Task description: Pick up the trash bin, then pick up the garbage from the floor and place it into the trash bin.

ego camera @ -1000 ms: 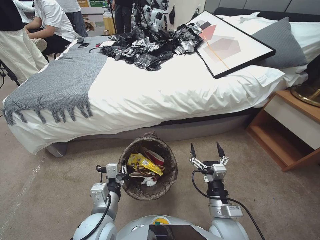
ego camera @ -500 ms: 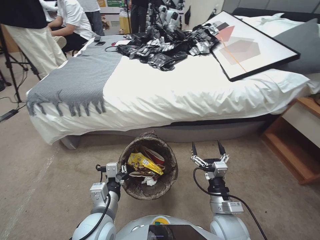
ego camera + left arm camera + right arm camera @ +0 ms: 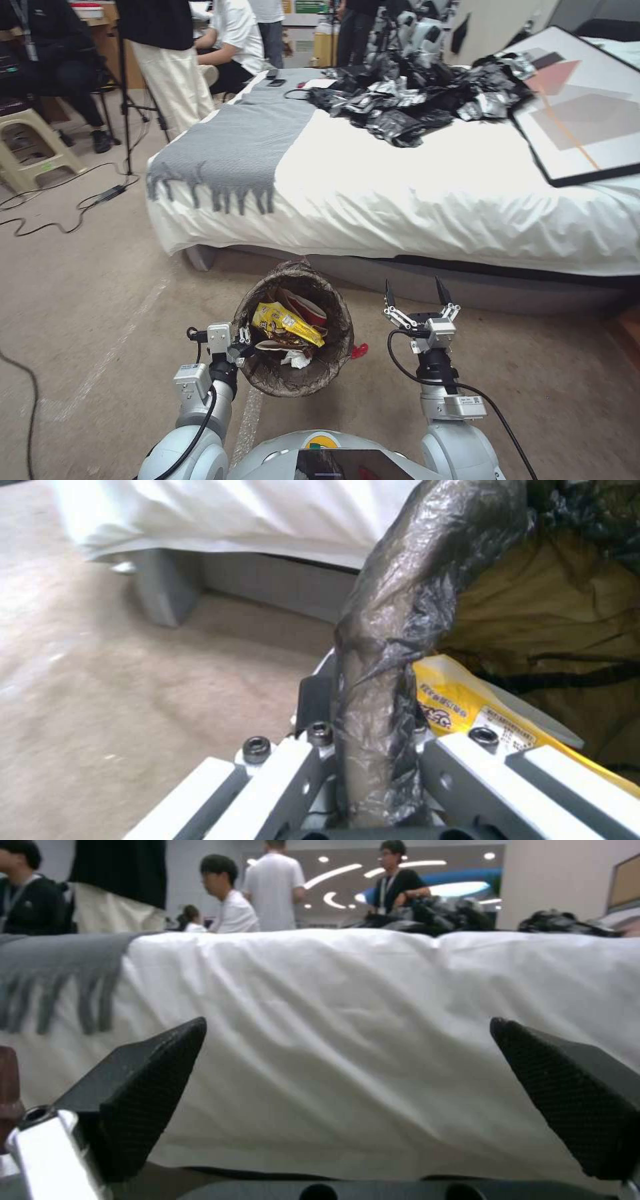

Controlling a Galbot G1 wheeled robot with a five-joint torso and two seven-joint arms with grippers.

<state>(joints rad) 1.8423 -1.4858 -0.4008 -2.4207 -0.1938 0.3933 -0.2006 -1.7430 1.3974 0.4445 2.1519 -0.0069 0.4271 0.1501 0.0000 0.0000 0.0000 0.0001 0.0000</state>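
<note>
The trash bin (image 3: pixel 333 347), its dark liner folded over the rim, hangs tilted just in front of me. My left gripper (image 3: pixel 244 338) is shut on its near-left rim. In the left wrist view the liner-wrapped rim (image 3: pixel 400 630) runs between the left gripper's (image 3: pixel 368 720) jaws. Garbage lies inside: a yellow snack wrapper (image 3: pixel 287 325), a red-and-white cup (image 3: pixel 308 310) and white tissue (image 3: pixel 295 360). The yellow wrapper (image 3: pixel 460 705) also shows from the wrist. A red scrap (image 3: pixel 360 350) lies on the carpet beside the bin. My right gripper (image 3: pixel 413 293) (image 3: pixel 347 1075) stands open and empty, right of the bin, facing the bed.
The bed (image 3: pixel 433 193) fills the far side, with a grey throw (image 3: pixel 247 147), a heap of black-and-silver foil bags (image 3: pixel 413 100) and a framed picture (image 3: pixel 587 113). At far left are a stool (image 3: pixel 27 147), floor cables (image 3: pixel 67 207) and people. Open carpet lies left.
The whole view has swung left, so the bed and picture slid right and the stool and cables came into view. A red scrap now shows by the bin. Both grippers keep their poses.
</note>
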